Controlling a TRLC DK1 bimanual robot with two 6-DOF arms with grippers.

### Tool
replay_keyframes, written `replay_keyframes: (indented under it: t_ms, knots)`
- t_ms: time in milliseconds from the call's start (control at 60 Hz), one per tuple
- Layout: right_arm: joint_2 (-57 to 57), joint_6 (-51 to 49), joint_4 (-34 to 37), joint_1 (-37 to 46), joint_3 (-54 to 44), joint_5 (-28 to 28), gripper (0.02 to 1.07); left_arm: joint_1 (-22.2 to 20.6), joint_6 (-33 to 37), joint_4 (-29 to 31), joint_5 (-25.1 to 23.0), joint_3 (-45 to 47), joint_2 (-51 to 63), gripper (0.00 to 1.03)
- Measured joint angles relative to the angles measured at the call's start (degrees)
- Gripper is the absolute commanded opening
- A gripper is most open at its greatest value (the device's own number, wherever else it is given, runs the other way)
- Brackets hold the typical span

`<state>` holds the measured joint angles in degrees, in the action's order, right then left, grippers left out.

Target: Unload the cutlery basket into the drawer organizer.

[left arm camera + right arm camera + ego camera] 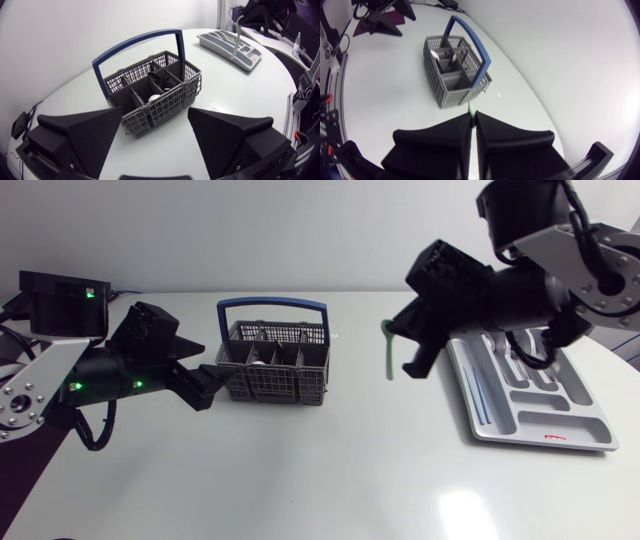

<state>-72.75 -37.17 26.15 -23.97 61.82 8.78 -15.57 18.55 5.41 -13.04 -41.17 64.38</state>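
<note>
Nearest the lens, the right arm (560, 270), raised high over the right side of the table (300, 470). Right gripper (403, 340) clamped on a pale green utensil (388, 352), fingers pressed together with its upper end pinched between the tips. Hangs upright in the air between the cutlery basket (272, 365) and the drawer organizer (520, 438), touching neither.

Above the table's left side, the left arm (90, 365). Left gripper (155, 112) spread wide, holding nothing, tips just beside the basket's left end. Not touching it.

On the right, flat on the table, the grey organizer, with a few long pieces lying in its compartments.

Near the middle, the grey mesh basket, standing upright with its blue handle (137, 45) arched overhead. From the left wrist, its near corner just ahead of the open fingers.

Inside the basket's middle compartments, a few cutlery pieces (156, 95), too small to name.
</note>
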Motion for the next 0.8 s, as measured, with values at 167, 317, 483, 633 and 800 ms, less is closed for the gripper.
replay_keyframes:
  t_ms: [167,317,483,633,800]
  knots:
    - [3.96,-9.07,4.44,7.56,-4.31,-0.37,0.08,-1.73,0.24,-0.02,0.35,-0.02,1.75,0.91]
    - [7.15,-19.26,5.81,15.17,-8.39,-4.15,0.08,-3.91,1.03,-0.48,2.78,-0.02,2.58,0.91]
    - [7.39,-30.12,5.07,26.32,-11.52,-5.64,0.08,-5.75,1.11,-0.61,4.37,-0.44,3.04,0.91]
    - [5.22,-38.34,1.81,36.09,-13.11,-5.62,0.08,-6.69,1.22,-0.66,5.01,-0.81,3.15,0.91]
    - [-2.1,-45.48,-2.47,45.03,-13.09,-6.49,0.08,-7.23,1.27,-0.63,5.92,-1.05,3.3,0.91]
